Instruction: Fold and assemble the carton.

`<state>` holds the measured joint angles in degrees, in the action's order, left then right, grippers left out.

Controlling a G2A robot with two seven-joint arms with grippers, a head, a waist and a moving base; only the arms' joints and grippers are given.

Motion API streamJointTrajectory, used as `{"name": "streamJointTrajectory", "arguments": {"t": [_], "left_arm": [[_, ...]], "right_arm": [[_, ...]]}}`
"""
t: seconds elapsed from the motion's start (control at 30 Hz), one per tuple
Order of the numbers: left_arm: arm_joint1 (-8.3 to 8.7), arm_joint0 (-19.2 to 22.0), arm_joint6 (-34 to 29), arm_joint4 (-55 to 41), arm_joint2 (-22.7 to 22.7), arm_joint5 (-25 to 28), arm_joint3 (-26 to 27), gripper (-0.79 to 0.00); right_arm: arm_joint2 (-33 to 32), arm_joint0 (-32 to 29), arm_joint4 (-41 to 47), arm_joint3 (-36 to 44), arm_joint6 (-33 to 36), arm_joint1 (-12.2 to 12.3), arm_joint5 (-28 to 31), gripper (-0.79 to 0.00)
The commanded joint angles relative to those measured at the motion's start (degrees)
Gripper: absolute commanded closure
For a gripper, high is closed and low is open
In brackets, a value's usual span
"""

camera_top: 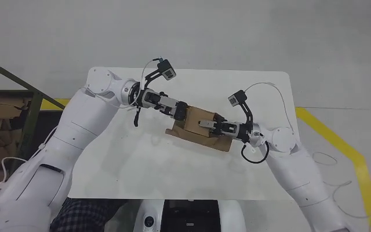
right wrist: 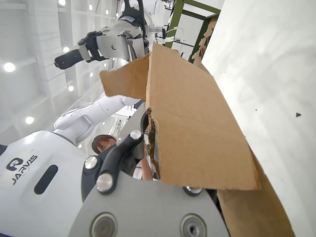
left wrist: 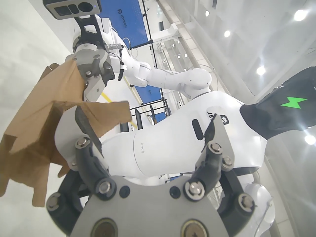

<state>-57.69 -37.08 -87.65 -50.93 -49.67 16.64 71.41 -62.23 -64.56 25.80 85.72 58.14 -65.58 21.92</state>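
Over the table (camera_top: 145, 168) I see the carton (camera_top: 194, 129) held up above its middle. At my left wrist, the left gripper (left wrist: 147, 117) stands wide apart, one finger (left wrist: 86, 124) touching a flap (left wrist: 108, 117). At my right wrist, the right gripper (right wrist: 147, 127) clamps the carton's wall.

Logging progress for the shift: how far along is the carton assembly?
Done: the carton is opened out of flat, walls raised. In hand: the right gripper clamps one wall; the left gripper, open, sits at a loose flap. Left: flaps stick out unfolded, so closing remains.
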Motion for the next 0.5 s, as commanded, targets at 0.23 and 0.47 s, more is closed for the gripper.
{"name": "streamJointTrajectory", "arguments": {"t": [0.23, 0.47], "left_arm": [[0.07, -1.45, 0.30, 2.49, -2.05, 0.29, -1.57, -0.785], [-0.55, -1.26, 1.00, 2.98, -2.24, 0.99, -2.70, -0.785]], "right_arm": [[-0.82, -0.91, 0.97, 1.36, 1.42, 0.24, 0.34, 0.000], [-0.21, -1.74, 1.33, 2.76, 2.54, 0.25, 0.33, 0.000]]}}
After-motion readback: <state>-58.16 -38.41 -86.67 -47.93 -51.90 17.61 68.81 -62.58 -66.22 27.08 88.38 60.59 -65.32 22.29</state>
